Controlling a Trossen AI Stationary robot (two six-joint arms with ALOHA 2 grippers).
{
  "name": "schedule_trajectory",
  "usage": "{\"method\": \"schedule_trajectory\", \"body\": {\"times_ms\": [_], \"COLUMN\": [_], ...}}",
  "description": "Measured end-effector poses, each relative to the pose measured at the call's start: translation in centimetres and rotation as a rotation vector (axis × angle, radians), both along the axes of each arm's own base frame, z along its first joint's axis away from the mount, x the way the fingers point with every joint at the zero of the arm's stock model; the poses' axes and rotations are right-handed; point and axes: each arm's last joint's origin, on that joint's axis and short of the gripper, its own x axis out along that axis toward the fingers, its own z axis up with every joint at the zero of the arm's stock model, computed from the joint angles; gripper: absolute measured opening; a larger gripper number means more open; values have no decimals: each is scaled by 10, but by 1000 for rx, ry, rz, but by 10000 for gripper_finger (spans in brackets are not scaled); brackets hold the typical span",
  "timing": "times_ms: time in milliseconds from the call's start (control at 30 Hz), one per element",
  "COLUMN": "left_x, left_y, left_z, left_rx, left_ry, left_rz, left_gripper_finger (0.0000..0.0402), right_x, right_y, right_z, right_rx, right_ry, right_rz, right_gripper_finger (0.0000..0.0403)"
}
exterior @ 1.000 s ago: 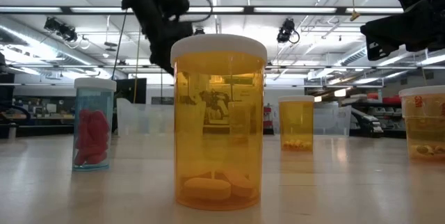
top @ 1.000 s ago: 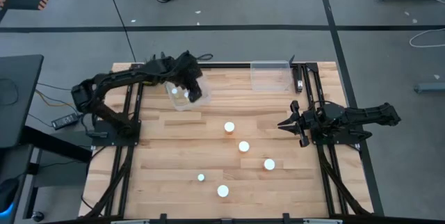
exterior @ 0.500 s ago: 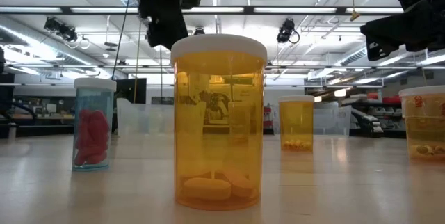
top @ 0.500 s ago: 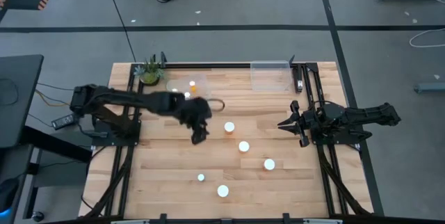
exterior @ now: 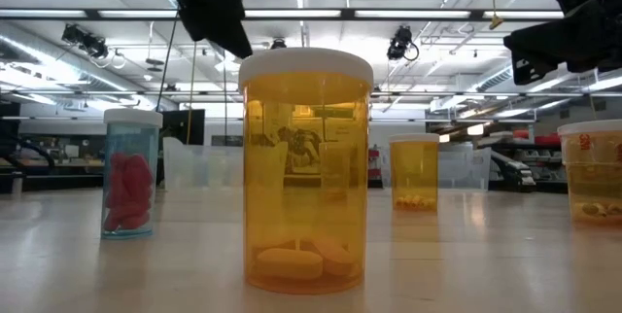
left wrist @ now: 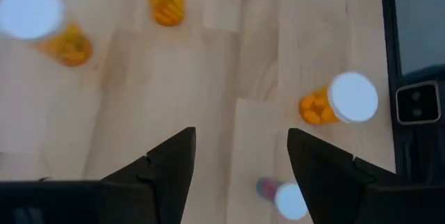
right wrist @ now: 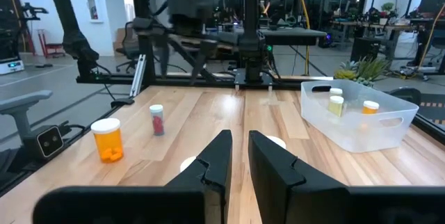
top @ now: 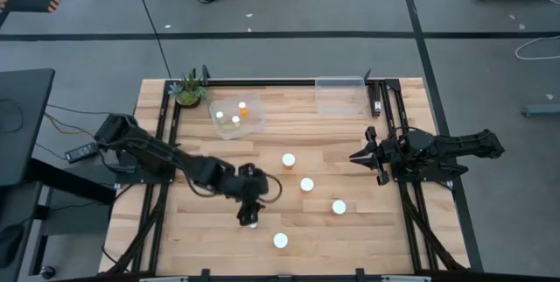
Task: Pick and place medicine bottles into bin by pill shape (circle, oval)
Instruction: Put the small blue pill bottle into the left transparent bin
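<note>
1. The left gripper (top: 248, 212) hangs over the front middle of the table (top: 201, 247). Its two fingers (left wrist: 167, 168) are spread wide apart and hold nothing.

2. Right under it stands a small bottle (top: 253, 223) with red pills inside. In the left wrist view that bottle (left wrist: 281, 196) shows between the two fingers, close to one of them.

3. Count the bottles standing loose on the table from above: five. There is the small one, and four wider ones with white caps (top: 288, 160) (top: 306, 184) (top: 339, 206) (top: 280, 240).

4. The last of those is nearest the front edge, just beside the small bottle. The other three make a slanted row toward the right arm.

5. At the back left sits a clear bin (top: 254, 126). Three bottles (top: 234, 121) are inside it, close together.

6. A second clear bin (top: 339, 95) sits at the back right. I cannot see anything in it.

7. A little green plant (top: 188, 89) stands at the back left corner, just beside the first bin.

8. The right gripper (top: 357, 156) waits at the right side of the table, well apart from the bottles. Its fingers (right wrist: 215, 156) are almost closed, with a thin gap between them, and hold nothing.

9. From table height, a wide orange bottle (exterior: 305, 167) fills the middle, with long flat pills at its bottom.
</note>
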Motion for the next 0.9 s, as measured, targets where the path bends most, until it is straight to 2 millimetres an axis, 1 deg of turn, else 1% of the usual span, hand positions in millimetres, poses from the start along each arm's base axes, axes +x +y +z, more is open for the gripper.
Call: {"method": "schedule_trajectory", "body": {"times_ms": [167, 300, 467, 667, 767, 900], "left_x": [15, 18, 19, 20, 18, 17], "left_y": [-29, -46, -58, -73, -75, -76], "left_z": [-9, -11, -11, -26, -33, -34], "left_rx": [41, 71, 98, 149, 170, 192], "left_ry": [30, 107, 188, 252, 289, 295], "left_rz": [-89, -118, -121, -155, -159, -174], "left_gripper_finger": [236, 236, 236, 235, 237, 251], "right_x": [0, 0, 0, 0, 0, 0], "right_y": [0, 0, 0, 0, 0, 0], "right_z": [0, 0, 0, 0, 0, 0], "right_rx": [0, 0, 0, 0, -1, 0], "right_ry": [3, 3, 3, 3, 3, 3], "right_rz": [0, 0, 0, 0, 0, 0], "right_gripper_finger": [57, 57, 57, 57, 57, 57]}}
